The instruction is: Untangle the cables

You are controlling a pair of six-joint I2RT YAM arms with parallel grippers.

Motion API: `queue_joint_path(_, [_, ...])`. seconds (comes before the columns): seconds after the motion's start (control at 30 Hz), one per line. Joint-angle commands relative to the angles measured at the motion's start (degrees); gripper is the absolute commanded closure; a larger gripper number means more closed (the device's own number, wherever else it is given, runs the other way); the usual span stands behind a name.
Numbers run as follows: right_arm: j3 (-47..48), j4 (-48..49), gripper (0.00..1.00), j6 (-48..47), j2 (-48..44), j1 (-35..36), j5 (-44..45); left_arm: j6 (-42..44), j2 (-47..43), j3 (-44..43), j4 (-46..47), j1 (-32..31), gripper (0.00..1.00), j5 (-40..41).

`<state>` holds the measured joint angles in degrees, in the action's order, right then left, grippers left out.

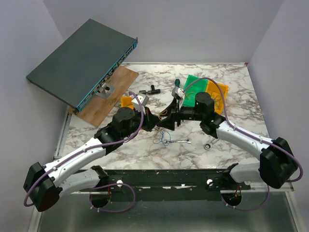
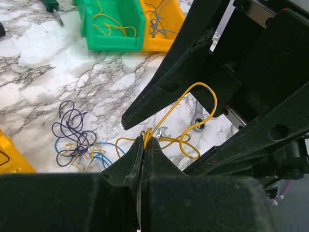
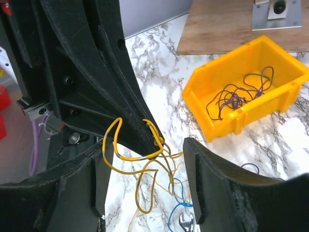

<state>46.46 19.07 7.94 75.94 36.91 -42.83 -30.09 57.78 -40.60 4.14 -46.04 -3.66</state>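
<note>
Pinching the limp, springy yellow cable (image 2: 214,102), your left gripper (image 2: 145,138) grips firm; take its loop with your open right gripper (image 3: 147,162).

The table (image 1: 251,104) looks like glossy veined marble. On it: a matt wooden board (image 1: 108,100), a smooth plastic yellow bin (image 3: 223,123), a shiny metal wrench (image 1: 182,140), thin plastic-coated cables (image 1: 162,139).

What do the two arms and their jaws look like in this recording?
The left arm and right arm match: pale grey-white link shells between bulky black joint housings. A thick purple cord runs along each, looping near the bases. The jaws are matte black, long tapering wedges with a rough finish. No legible markings show.
</note>
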Motion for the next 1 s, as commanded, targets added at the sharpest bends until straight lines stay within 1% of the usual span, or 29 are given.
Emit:
queue_joint_path(0.0, [-0.5, 1.57, 0.39, -0.75, -0.48, 0.54, -1.61, -3.4, -2.35, 0.15, 6.12, -0.59, 1.0, -10.15])
queue_joint_path(0.07, [-0.65, 0.27, 0.51, -1.55, -1.02, 0.52, -1.38, -3.49, -2.59, -0.32, 5.46, -0.56, 1.0, -10.55])
queue_joint_path(0.13, [-0.91, -1.18, 0.65, -2.78, -1.56, 0.54, -1.41, -3.62, -2.95, -0.45, 5.13, -0.47, 1.0, -10.67])
queue_joint_path(0.2, [-0.8, -3.02, 0.75, -3.7, -2.13, 0.51, -0.86, -3.59, -3.36, -0.12, 5.27, -0.28, 1.0, -10.35])
queue_joint_path(0.27, [-0.56, -5.2, 0.78, -4.98, -2.6, 0.44, -0.33, -3.58, -3.47, 0.09, 5.34, -0.07, 1.0, -9.67])
queue_joint_path(0.4, [-0.9, -6.03, 0.84, -5.4, -3.32, 0.44, -0.11, -3.91, -3.36, 0.33, 5.9, 0.28, 1.0, -10.33])
queue_joint_path(0.43, [-0.72, -6.02, 0.84, -5.42, -3.2, 0.4, -0.71, -4.08, -3.26, 0.35, 6.19, 0.25, 1.0, -10.71])
queue_joint_path(0.47, [-0.61, -6.03, 0.77, -5.41, -2.89, 0.45, -1.14, -4.26, -3.22, 0.33, 6.52, 0.33, 1.0, -11.11])
queue_joint_path(0.5, [-0.55, -6.0, 0.56, -5.47, -2.62, 0.45, -1.49, -4.44, -3.2, 0.25, 6.73, 0.32, 1.0, -11.42])
queue_joint_path(0.53, [-0.49, -5.9, 0.46, -5.38, -2.34, 0.45, -1.74, -4.58, -3.11, 0.18, 6.84, 0.27, 1.0, -11.75])
queue_joint_path(0.57, [-0.45, -5.72, 0.4, -5.38, -1.99, 0.45, -2.19, -4.63, -3.11, -0.03, 6.93, 0.26, 1.0, -12.08])
queue_joint_path(0.63, [-0.27, -5.45, 0.37, -5.4, -1.4, 0.45, -2.73, -4.8, -3.26, -0.09, 7.06, 0.37, 1.0, -12.63])
queue_joint_path(0.77, [-0.22, -5.04, 0.38, -5.82, -0.54, 0.45, -4.89, -5.23, -3.59, -0.27, 7.5, 0.53, 1.0, -13.45])
queue_joint_path(0.83, [-0.7, -3.81, 0.42, -5.75, -0.94, 0.45, -6.21, -5.57, -3.56, -0.31, 7.82, 0.7, 1.0, -14.14])
queue_joint_path(0.93, [-2.68, 1.54, 0.43, -3.55, -2.22, 0.38, -10.23, -6.36, -3.4, 0.27, 9.52, 0.95, 1.0, -15.27])
queue_joint_path(0.97, [-3.46, 3.74, 0.47, -2.53, -2.73, 0.45, -11.18, -6.55, -3.4, 0.47, 10.1, 1.08, 1.0, -15.32])
